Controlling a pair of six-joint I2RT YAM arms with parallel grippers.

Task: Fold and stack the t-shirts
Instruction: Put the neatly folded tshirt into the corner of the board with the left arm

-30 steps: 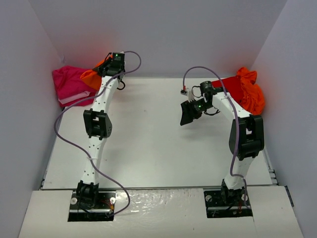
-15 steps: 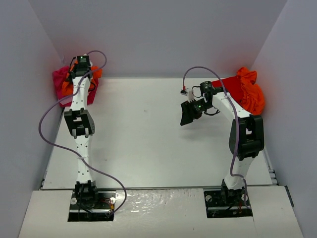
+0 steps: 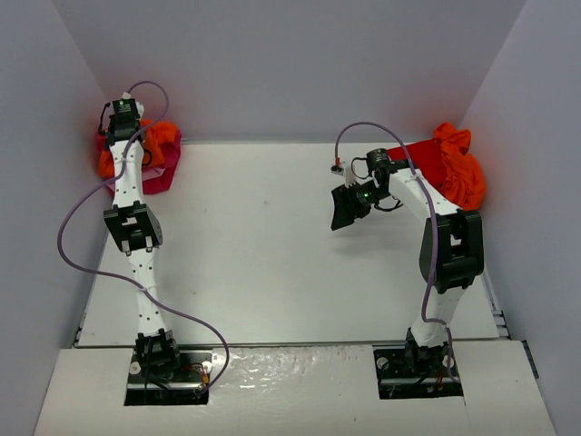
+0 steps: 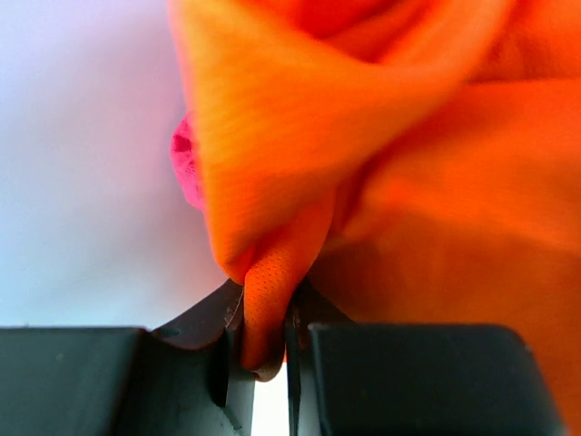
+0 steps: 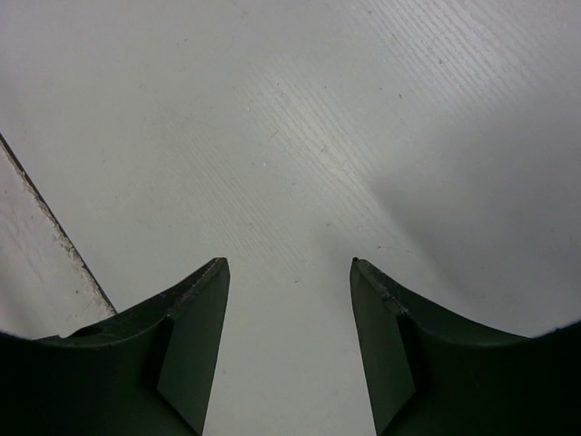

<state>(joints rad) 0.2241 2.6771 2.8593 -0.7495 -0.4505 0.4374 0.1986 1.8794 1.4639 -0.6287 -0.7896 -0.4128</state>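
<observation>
Your left gripper [image 4: 265, 347] stretches into the far-left corner, jaws pinched on an orange t-shirt [image 4: 408, 182]; your right gripper [image 5: 290, 309], elbow bent, hovers part-open over the table [image 5: 300, 127].

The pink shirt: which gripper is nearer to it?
Left. The left gripper is close by the pink shirt, shut on the orange shirt lying over it; the right gripper hangs open far across the table.

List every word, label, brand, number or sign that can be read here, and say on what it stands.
None: no text can be read in any view. The orange t-shirt, the pink t-shirt and the table show no print, label or number.
</observation>
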